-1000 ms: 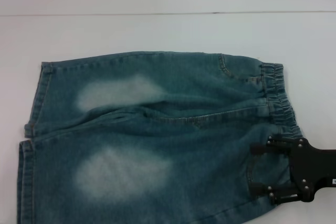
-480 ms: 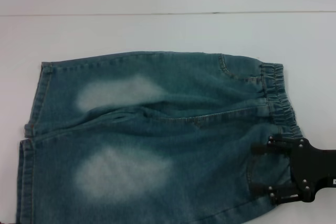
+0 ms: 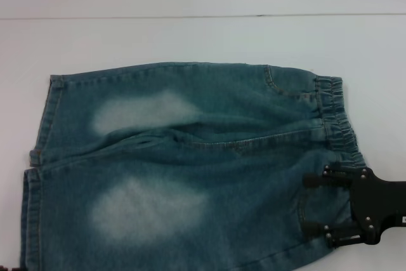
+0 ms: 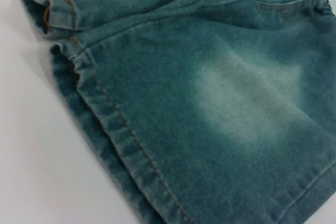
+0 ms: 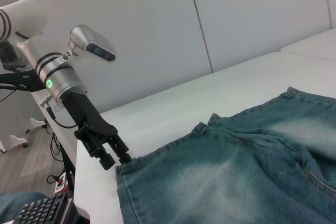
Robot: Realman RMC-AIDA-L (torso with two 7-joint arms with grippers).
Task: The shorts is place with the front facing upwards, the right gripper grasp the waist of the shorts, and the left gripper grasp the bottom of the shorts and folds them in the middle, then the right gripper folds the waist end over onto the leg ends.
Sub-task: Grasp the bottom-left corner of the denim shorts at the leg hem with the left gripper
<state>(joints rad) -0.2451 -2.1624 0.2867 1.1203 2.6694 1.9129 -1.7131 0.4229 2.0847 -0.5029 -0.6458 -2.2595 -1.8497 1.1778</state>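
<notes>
The right gripper (image 3: 307, 204) is spreading its fingers wide over the waist (image 3: 339, 118) of the shorts (image 3: 184, 169), while the left gripper (image 5: 116, 157) is down at table height at the leg ends (image 4: 113, 124), its fingers open.

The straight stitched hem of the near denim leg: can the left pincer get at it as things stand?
Probably yes. The left pincer sits at the table edge beside the near leg's straight stitched hem of the blue-green denim shorts, with nothing between them; the hem lies flat and uncovered.

My head camera looks steeply down on the blue-green washed denim shorts (image 3: 184, 169) spread on the white table (image 3: 190, 36). My left wrist camera sits close over their stitched leg hems (image 4: 113, 124). My right wrist camera looks low across the same hems toward the black left gripper (image 5: 113, 153).
</notes>
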